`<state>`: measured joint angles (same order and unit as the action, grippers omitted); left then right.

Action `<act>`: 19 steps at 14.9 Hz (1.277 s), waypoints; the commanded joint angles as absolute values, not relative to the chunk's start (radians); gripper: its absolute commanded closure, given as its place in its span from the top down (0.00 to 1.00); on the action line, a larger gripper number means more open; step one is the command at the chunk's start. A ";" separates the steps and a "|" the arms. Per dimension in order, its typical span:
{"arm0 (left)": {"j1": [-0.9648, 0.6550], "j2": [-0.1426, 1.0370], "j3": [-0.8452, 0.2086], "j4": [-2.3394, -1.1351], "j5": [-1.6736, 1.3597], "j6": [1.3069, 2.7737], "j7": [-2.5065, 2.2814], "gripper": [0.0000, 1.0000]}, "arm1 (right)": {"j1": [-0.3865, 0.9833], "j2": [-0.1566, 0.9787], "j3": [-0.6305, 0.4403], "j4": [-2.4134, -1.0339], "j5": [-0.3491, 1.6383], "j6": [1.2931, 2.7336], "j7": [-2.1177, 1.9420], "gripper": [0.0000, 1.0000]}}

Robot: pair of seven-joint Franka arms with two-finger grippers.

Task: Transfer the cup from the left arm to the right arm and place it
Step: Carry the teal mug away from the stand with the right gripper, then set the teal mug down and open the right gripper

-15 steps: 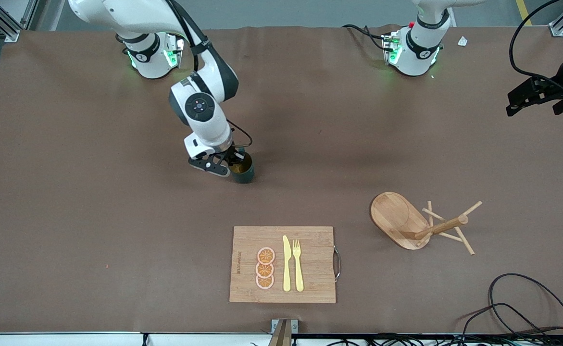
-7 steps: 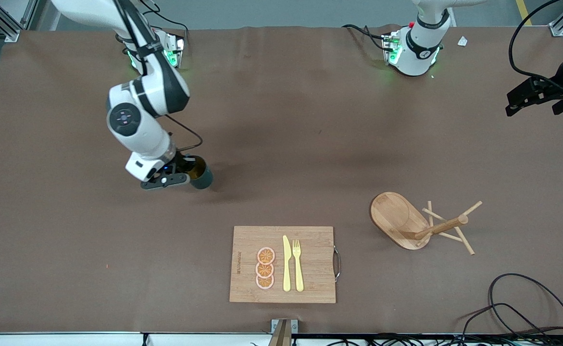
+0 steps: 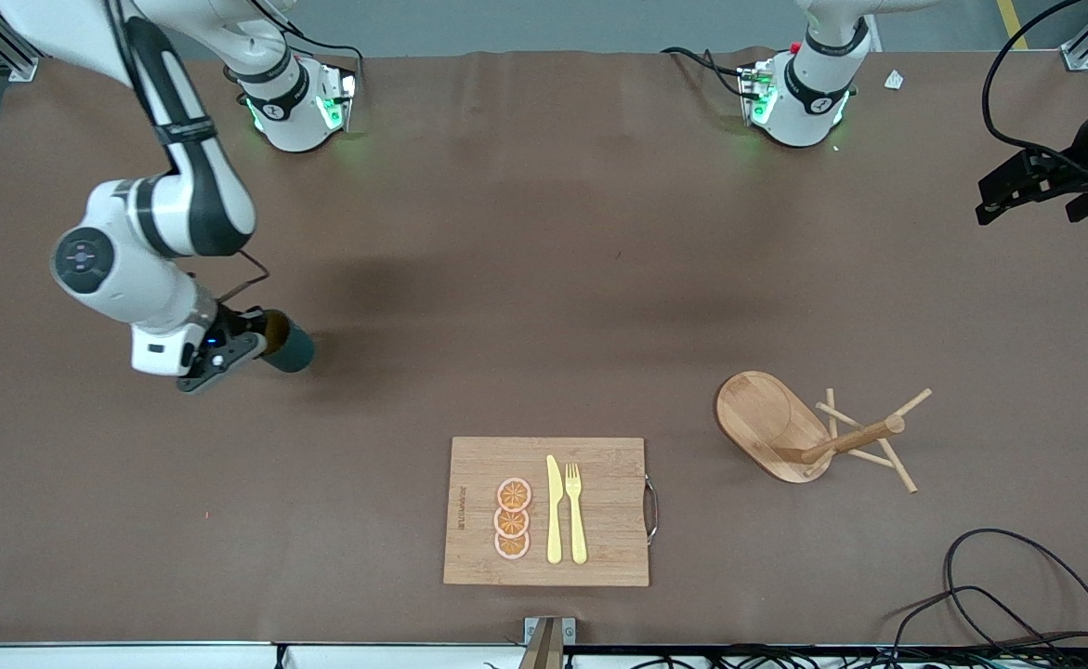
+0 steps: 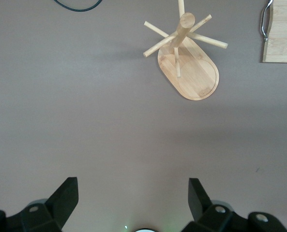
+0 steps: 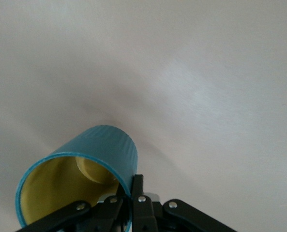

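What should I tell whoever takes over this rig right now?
Right pincer: shut on the cup by its rim, holding it upright in the air over bare table toward the right arm's end.
Left pincer: open, empty, waiting high over the table near the wooden mug tree.
Done: the right arm has the cup.
Left: set the cup down and release.

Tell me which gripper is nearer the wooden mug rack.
Left. The left gripper hangs open above the table at the left arm's end, the mug rack in its view; the right gripper holds the cup at the right arm's end.
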<state>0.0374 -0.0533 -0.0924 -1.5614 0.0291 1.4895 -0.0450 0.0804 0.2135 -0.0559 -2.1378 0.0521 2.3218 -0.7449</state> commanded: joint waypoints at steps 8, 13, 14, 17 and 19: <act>0.044 -0.066 -0.100 -1.582 0.046 1.489 -0.052 1.00 | -0.061 0.291 -0.034 -2.169 -0.038 2.486 -1.198 0.00; 0.044 -0.063 -0.100 -1.582 0.046 1.489 -0.052 1.00 | -0.086 0.304 -0.034 -2.183 -0.044 2.490 -1.216 0.01; 0.044 -0.064 -0.100 -1.582 0.046 1.489 -0.052 1.00 | -0.090 0.305 -0.034 -2.184 -0.044 2.487 -1.216 0.01; 0.043 -0.058 -0.100 -1.578 0.045 1.489 -0.052 1.00 | -0.091 0.305 -0.034 -2.183 -0.044 2.480 -1.215 0.02; 0.043 -0.055 -0.100 -1.578 0.041 1.489 -0.054 1.00 | -0.092 0.311 -0.034 -2.183 -0.044 2.479 -1.215 0.04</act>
<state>0.0381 -0.0515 -0.0923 -1.5742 0.0291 1.4895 -0.0459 -0.0668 0.3207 -0.0536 -2.1666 -0.0239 2.4790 -1.2062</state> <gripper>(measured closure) 0.000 0.952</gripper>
